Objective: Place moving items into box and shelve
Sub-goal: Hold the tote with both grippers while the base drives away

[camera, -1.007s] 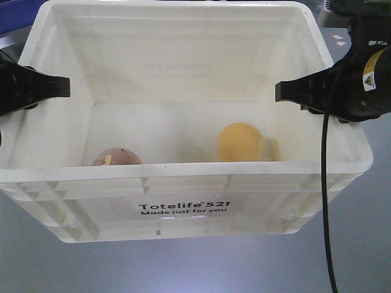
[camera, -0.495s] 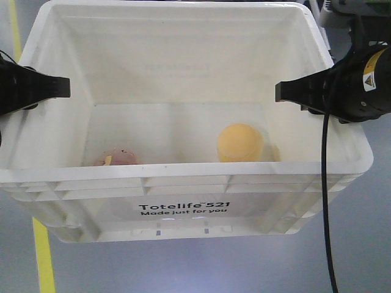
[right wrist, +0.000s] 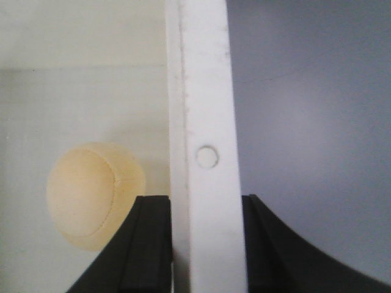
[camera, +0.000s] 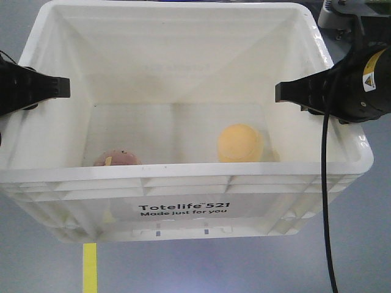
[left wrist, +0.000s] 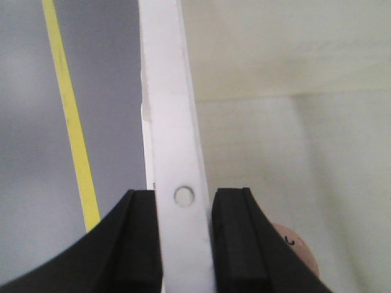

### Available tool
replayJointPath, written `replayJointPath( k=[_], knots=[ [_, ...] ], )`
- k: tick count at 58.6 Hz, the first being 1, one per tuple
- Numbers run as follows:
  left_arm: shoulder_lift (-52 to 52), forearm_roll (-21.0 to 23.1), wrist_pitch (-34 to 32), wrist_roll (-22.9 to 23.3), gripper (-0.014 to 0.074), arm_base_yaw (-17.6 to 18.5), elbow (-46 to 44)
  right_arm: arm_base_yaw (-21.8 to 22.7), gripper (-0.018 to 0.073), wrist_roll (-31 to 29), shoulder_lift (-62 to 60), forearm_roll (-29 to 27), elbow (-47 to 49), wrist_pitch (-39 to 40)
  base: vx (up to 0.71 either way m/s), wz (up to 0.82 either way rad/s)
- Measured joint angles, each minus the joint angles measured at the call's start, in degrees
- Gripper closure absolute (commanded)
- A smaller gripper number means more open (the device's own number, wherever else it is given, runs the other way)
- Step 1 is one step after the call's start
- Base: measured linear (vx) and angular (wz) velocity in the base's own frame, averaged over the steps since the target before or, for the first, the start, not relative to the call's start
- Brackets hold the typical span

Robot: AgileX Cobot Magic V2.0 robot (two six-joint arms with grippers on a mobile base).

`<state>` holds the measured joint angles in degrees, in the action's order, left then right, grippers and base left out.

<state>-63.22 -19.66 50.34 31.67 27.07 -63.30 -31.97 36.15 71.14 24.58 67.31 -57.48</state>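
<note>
Front-facing exterior view shows the left gripper [left wrist: 185, 241] clamped on the left wall of the white Totelife crate [camera: 183, 173], the right gripper [right wrist: 206, 244] clamped on its right wall, with the yellow-orange fruit [camera: 241, 143] and pinkish-brown fruit [camera: 116, 160] on its floor, so shelving probably wants level, matched arms.

Left hand [left wrist: 183, 204] tight on box [left wrist: 168, 91] rim

The white box [camera: 275, 201] is upright and open on top. It has a ribbed rim and the black print "Totelife 521 Made just for you" on its front wall. The left tool [left wrist: 183, 204] and the right tool [right wrist: 206, 210] each pinch one side rim. Inside, the pinkish-brown fruit [camera: 116, 159], with a small yellow mark, lies against the front wall near the front left corner. The smooth yellow-orange fruit [camera: 241, 143] lies right of the middle, well apart from it.
</note>
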Motion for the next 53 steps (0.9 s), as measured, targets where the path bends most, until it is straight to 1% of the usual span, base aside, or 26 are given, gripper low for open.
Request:
replayJointPath(
  k=[23, 53],
  knots=[
    [0.0, 0.0, 0.0, 0.0, 0.0449, 0.0, 0.0, 0.0, 0.0499, 0.05, 0.0, -0.05, 0.0, 0.0, -0.05, 0.34],
    [0.0, 0.0, 0.0, 0.0, 0.0449, 0.0, 0.0, 0.0, 0.0499, 0.05, 0.0, -0.05, 0.0, -0.06, 0.02, 0.15]
  ],
)
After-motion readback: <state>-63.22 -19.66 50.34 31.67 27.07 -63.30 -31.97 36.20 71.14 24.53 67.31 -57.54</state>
